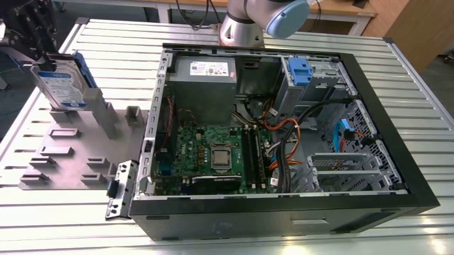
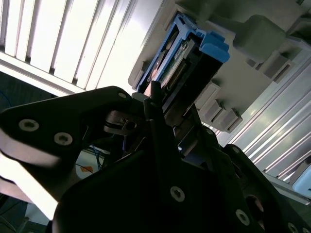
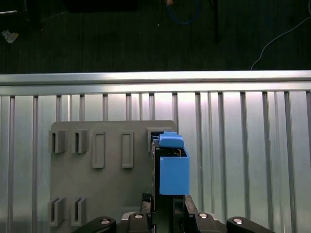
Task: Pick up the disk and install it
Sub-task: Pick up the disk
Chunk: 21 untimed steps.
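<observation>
The disk (image 1: 62, 79) stands on edge over the back corner of the grey fixture plate (image 1: 71, 159), at the exterior view's left. Its white-and-blue label faces outward and blue rails run along its edges. My gripper (image 1: 37, 59) reaches it from above and from the left, with black fingers on either side of its upper end. In the first wrist view the disk (image 3: 172, 170) is edge-on and runs between my fingers (image 3: 146, 201). In the second wrist view the gripper (image 2: 165, 104) is shut on the end of the disk (image 2: 180, 53). I cannot tell whether its lower edge still sits in the plate's slot.
An open black computer case (image 1: 397, 159) lies on the slatted metal table (image 1: 120, 48). Inside are a grey power-supply box (image 1: 202, 79), a motherboard (image 1: 212, 154), loose cables and a drive bay holding a blue-fronted unit (image 1: 298, 71). Grey posts (image 1: 106, 117) rise from the plate.
</observation>
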Each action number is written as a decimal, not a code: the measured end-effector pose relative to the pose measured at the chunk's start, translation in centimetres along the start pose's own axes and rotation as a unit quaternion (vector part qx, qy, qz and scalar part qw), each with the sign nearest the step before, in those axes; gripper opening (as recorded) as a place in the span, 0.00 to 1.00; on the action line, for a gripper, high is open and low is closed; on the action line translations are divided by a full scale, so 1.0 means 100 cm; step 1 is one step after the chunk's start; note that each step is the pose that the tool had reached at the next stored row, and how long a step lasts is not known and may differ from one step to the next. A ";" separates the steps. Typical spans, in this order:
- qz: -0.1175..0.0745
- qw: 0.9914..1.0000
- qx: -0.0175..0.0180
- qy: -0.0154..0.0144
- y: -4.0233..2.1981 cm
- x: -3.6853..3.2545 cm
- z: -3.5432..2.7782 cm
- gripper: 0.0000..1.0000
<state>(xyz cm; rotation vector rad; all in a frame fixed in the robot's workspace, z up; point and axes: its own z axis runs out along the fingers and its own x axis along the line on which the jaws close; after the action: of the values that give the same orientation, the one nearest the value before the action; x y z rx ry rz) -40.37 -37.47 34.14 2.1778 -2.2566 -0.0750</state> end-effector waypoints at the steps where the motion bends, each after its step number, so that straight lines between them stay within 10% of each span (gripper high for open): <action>1: 0.000 1.000 0.000 0.000 0.0001 -0.0001 -0.0018 0.35; 21: 0.000 1.000 0.000 0.000 0.0015 -0.0013 -0.0394 0.35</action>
<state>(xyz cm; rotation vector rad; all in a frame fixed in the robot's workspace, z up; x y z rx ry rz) -40.37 -37.46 38.08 2.1778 -2.2566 -0.0750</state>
